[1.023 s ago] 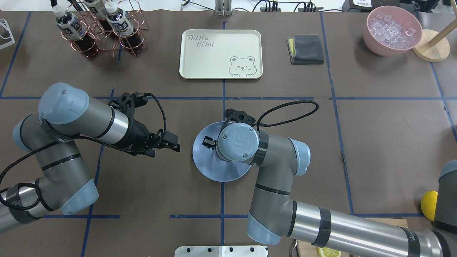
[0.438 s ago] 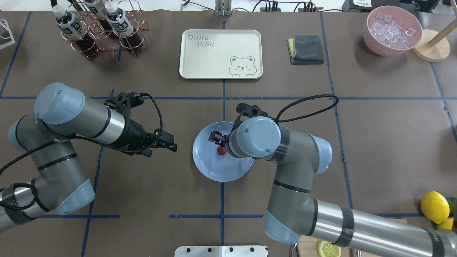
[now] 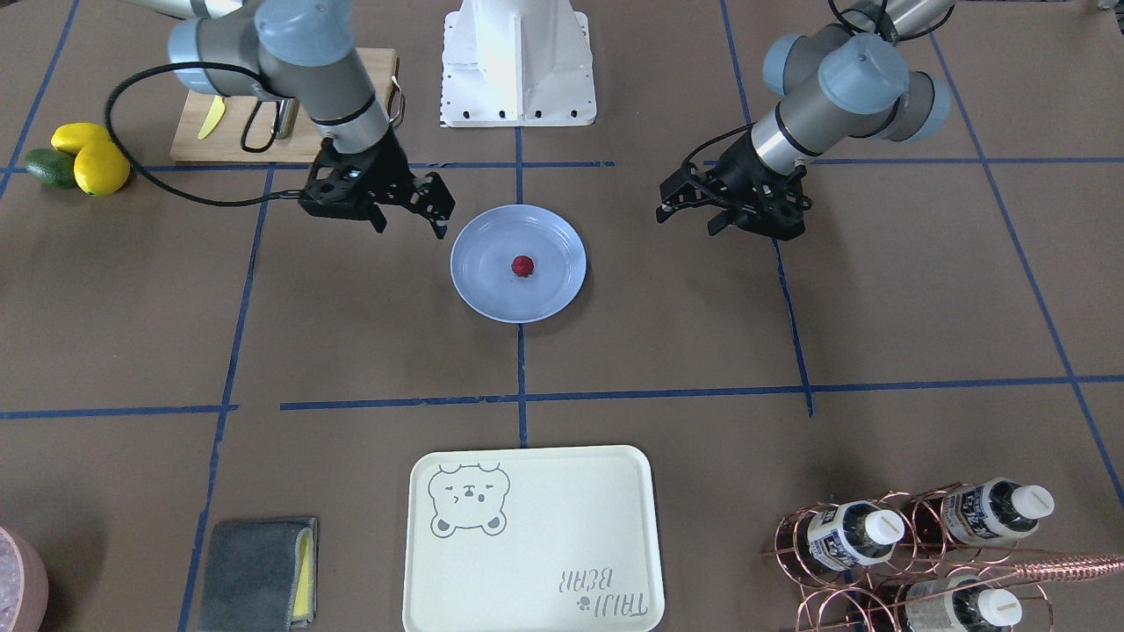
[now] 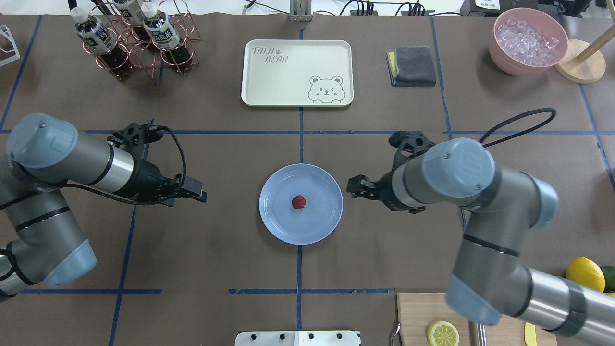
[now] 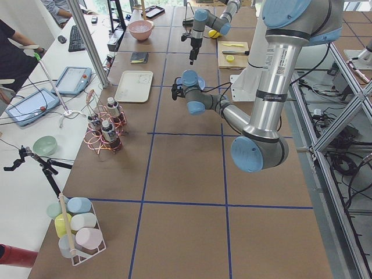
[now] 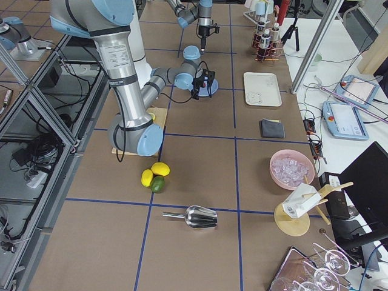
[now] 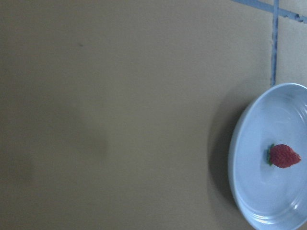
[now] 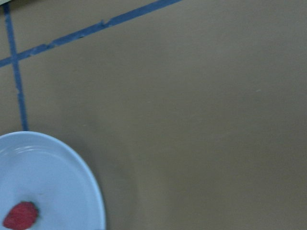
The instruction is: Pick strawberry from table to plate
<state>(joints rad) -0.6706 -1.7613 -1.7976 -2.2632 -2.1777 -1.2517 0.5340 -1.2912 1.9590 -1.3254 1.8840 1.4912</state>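
Red strawberry (image 4: 299,202) is lying mid-plate on the light-blue plate (image 4: 321,222), which is sitting on the table (image 4: 216,269); right hand (image 4: 352,188) and left hand (image 4: 201,191) are hovering either side, fingers spread, empty.

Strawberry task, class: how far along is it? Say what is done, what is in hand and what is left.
Done: the strawberry lies near the middle of the plate, touched by nothing. In hand: nothing; the right gripper and the left gripper hang open and empty on either side of the plate. Left: seemingly nothing but parking the arms.
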